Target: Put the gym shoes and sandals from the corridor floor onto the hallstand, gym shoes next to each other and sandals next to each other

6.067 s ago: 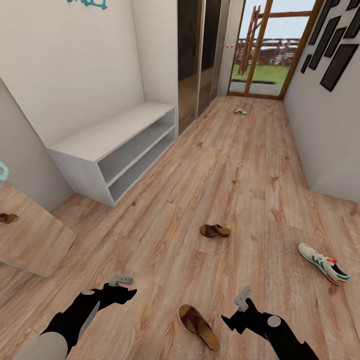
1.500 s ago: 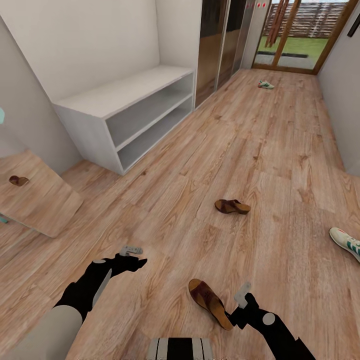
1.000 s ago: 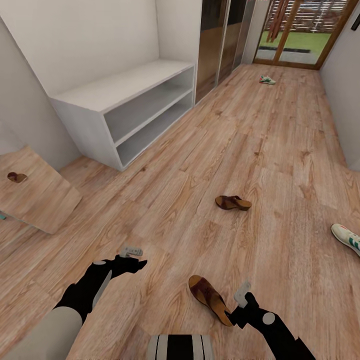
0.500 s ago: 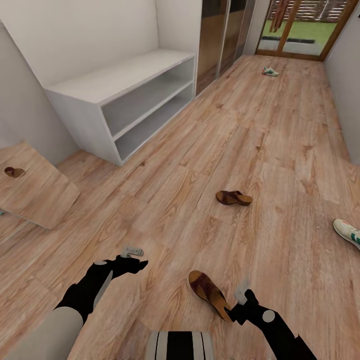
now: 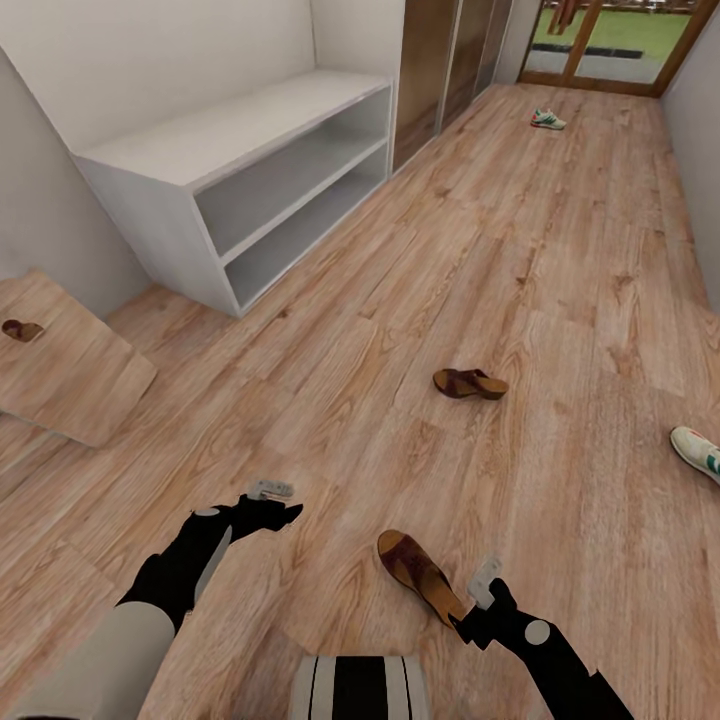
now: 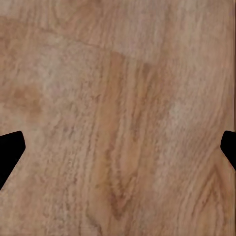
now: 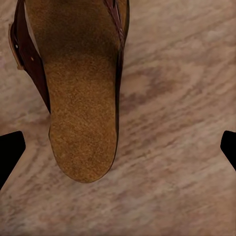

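The floor (image 5: 560,250) runs wide and open from the robot toward the glass door, with a wall on the right edge and a white two-shelf bench (image 5: 240,180) along the left wall. A leaning mirror (image 5: 60,360) sits at the left, reflecting a sandal.

Two sandals lie on the planks: the near sandal (image 5: 420,576) just ahead of the right hand (image 5: 484,590), and the far sandal (image 5: 468,383) well apart, mid-corridor. Two sneakers show: one sneaker (image 5: 697,450) cut by the right edge, the other sneaker (image 5: 546,119) far off near the door.

The right wrist view shows the near sandal's heel (image 7: 83,113) between spread fingertips, untouched; the right hand is open. The left hand (image 5: 270,492) hovers over bare planks; its wrist view shows fingertips wide apart, holding nothing.
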